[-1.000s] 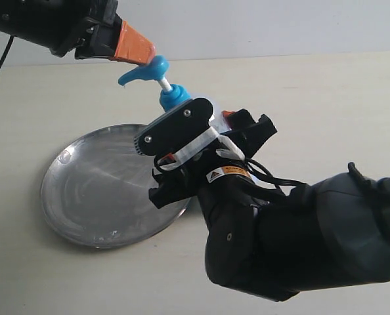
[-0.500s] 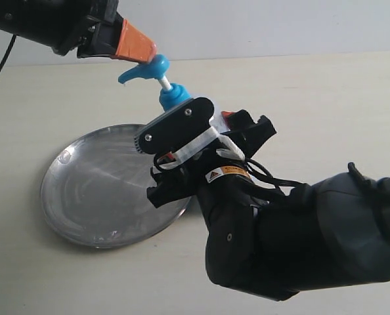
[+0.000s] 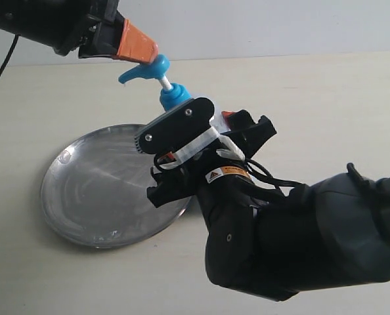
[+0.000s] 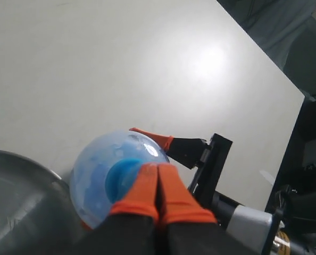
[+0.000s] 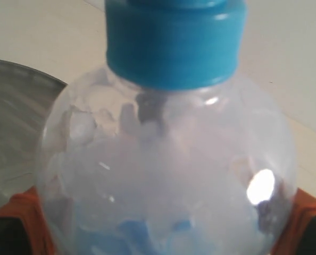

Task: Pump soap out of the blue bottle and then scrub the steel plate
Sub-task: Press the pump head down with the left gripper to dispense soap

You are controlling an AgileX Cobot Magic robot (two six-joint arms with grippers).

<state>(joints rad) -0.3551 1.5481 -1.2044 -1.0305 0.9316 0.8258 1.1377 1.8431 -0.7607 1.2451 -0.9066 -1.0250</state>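
The blue bottle (image 3: 174, 97) is held tilted, up off the table, at the steel plate's (image 3: 93, 187) far right rim. My right gripper (image 3: 211, 131) is shut on the bottle's body, which it hides in the exterior view. In the right wrist view the clear bottle (image 5: 163, 159) fills the frame between orange pads (image 5: 27, 215), blue collar at the top and light blue soap (image 5: 139, 234) low inside. My left gripper (image 3: 137, 47) is shut with nothing between its fingers. Its orange fingertips (image 4: 147, 178) touch the top of the blue pump head (image 4: 121, 178). The spout points over the plate. I see no soap on the plate.
The pale table (image 3: 326, 105) stretches bare to the right and behind the bottle. My right arm's large dark body (image 3: 293, 236) covers the near right of the table. The plate's rim (image 4: 19, 164) shows beside the bottle in the left wrist view.
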